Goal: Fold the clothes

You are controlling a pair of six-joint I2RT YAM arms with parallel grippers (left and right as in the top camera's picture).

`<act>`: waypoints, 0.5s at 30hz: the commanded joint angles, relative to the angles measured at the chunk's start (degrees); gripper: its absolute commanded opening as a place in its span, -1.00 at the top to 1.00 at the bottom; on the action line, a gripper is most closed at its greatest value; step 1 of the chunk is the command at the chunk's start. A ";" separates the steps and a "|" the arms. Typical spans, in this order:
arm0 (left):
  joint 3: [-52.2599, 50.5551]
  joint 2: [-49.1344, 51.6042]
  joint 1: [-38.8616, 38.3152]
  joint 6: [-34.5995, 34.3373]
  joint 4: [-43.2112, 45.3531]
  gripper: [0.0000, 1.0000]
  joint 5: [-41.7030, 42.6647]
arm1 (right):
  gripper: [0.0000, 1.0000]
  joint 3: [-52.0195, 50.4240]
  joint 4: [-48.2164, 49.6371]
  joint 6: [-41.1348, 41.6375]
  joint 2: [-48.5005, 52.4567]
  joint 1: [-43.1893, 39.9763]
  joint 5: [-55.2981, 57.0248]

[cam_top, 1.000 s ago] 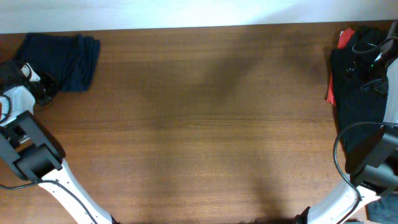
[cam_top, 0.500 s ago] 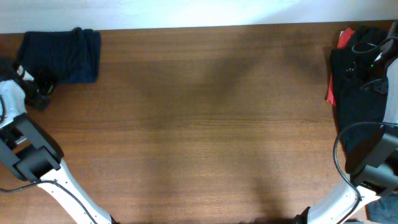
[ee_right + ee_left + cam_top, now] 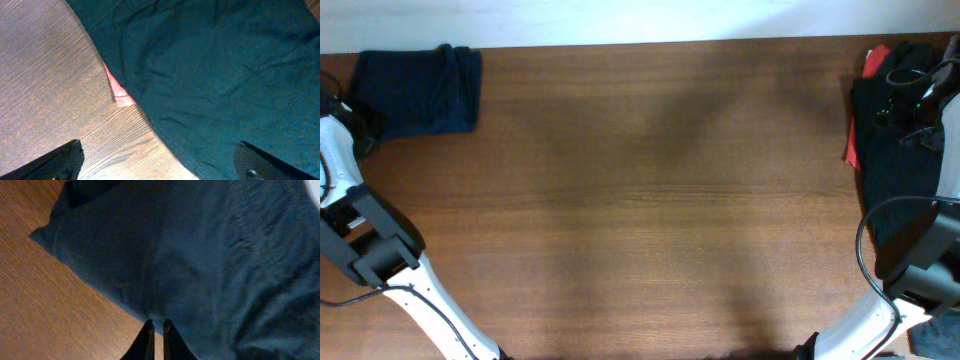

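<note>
Brown wood-grain table (image 3: 640,200) fills the overhead view, bare through the middle, with cloth at both far corners. At the far left lies the folded navy-blue fabric garment (image 3: 420,90), a squared, compact packet close to the far edge. The left arm's fingers (image 3: 147,341) are pressed almost together with nothing visible between them, their tips at the garment's near edge where cloth meets wood. A second ago this garment sat skewed and rumpled with the left arm right against its near-left corner. Half a second ago it had been squared up, and it has not shifted since, while the arm has drawn back toward the left edge. That suggests the first piece is folded, parked and released. At the far right the heap of dark, crumpled clothes (image 3: 895,150) lies unfolded, a strip of red cloth (image 3: 873,62) poking out beneath it. It looks the same in all three overhead views. The right arm's fingers (image 3: 62,160) are spread wide above that heap, gripping nothing, so the bulk of the folding appears to remain there.
</note>
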 commanded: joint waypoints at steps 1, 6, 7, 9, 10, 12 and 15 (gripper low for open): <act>0.79 5.25 0.07 0.13 1.88 0.85 -1.42 | -0.97 0.59 0.00 0.48 -0.39 0.04 0.52; 1.31 6.32 0.07 1.40 -0.04 0.99 -1.22 | -0.97 0.59 0.00 0.48 -0.39 0.04 0.52; 1.92 5.95 0.04 1.38 -0.79 0.99 -1.20 | -0.97 0.59 0.00 0.48 -0.39 0.04 0.52; 4.00 3.61 0.04 1.33 -2.58 0.99 -1.20 | -0.97 0.59 0.00 0.48 -0.39 0.04 0.52; 4.52 1.90 -0.13 1.33 -2.73 0.99 -0.98 | -0.97 0.59 0.00 0.48 -0.39 0.04 0.52; 4.87 -2.47 -0.87 1.33 -2.73 0.98 -0.98 | -0.97 0.59 0.00 0.48 -0.39 0.04 0.52; 4.87 -4.72 -3.26 1.36 -2.78 0.98 2.58 | -0.97 0.59 0.00 0.48 -0.39 0.04 0.52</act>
